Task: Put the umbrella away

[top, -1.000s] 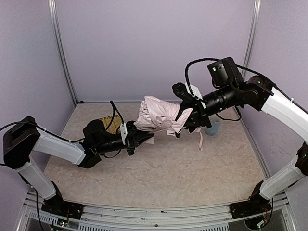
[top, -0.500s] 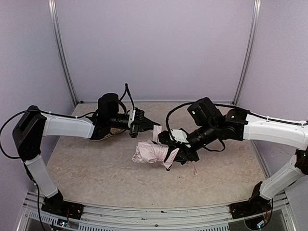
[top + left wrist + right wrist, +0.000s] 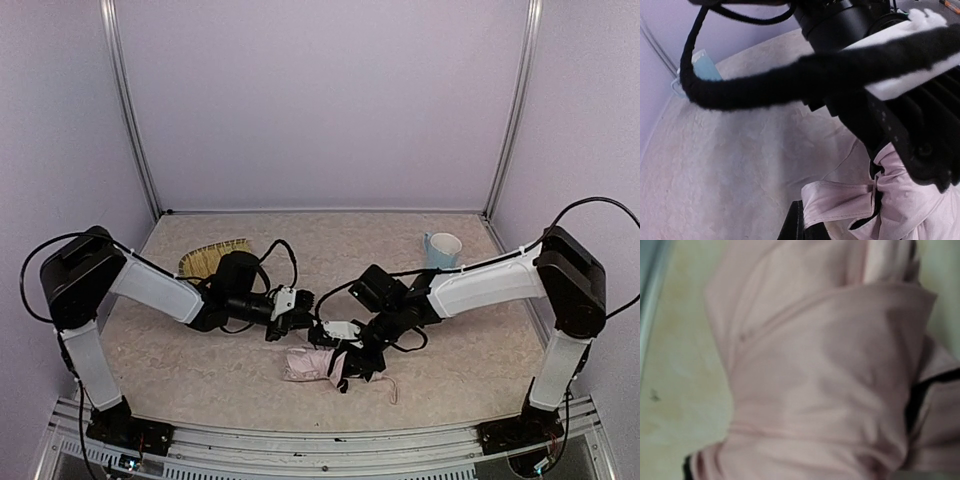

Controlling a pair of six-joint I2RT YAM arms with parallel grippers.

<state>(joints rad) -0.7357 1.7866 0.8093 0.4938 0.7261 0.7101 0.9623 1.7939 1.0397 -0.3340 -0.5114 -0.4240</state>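
The umbrella (image 3: 308, 364) lies as a crumpled pale pink bundle with black lining on the table near the front edge. My right gripper (image 3: 350, 360) is clamped over its right end. In the right wrist view the pink fabric (image 3: 825, 380) fills the frame and hides the fingers. My left gripper (image 3: 306, 318) is shut, its tip just above the bundle's upper left edge. In the left wrist view the black fingertips (image 3: 799, 227) lie beside a folded pink band of the umbrella (image 3: 850, 197); whether they touch it I cannot tell.
A woven bamboo tray (image 3: 205, 260) lies at the back left, behind my left arm. A pale blue mug (image 3: 442, 248) (image 3: 702, 65) stands at the back right. A thin pink strap (image 3: 390, 392) trails from the umbrella toward the front rail (image 3: 320, 440).
The right arm brought the umbrella down from mid-air to the table's front. The left arm came down to just above the bundle.
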